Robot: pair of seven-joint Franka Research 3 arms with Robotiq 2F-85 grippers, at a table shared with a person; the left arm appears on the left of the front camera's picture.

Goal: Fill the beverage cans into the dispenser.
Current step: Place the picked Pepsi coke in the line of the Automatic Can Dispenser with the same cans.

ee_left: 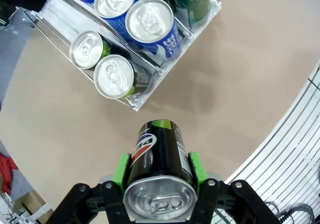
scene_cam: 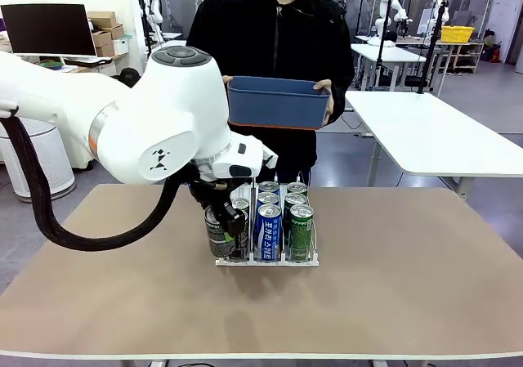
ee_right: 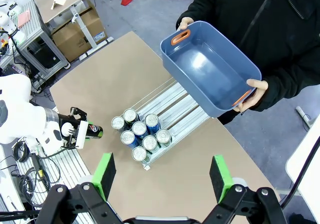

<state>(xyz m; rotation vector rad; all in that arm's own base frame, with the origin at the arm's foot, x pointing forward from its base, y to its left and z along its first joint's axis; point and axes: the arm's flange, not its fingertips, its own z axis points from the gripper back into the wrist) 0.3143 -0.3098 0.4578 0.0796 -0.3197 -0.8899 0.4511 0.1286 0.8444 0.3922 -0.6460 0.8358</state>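
Low in the wrist frame, the left gripper (ee_left: 159,176) clamps a glossy black can (ee_left: 159,159) beside the wire-railed dispenser (ee_left: 145,92); right gripper (ee_right: 162,176) gapes wide, its base cut off.

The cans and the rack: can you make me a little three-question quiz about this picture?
1. True or false: the left gripper is shut on a black can.
2. What is the person holding over the far edge: A) a blue bin, B) a green can, C) a monitor?
3. How many cans stand in the dispenser, seen from the right wrist view?

Key: 1 true; 2 A; 3 eight.
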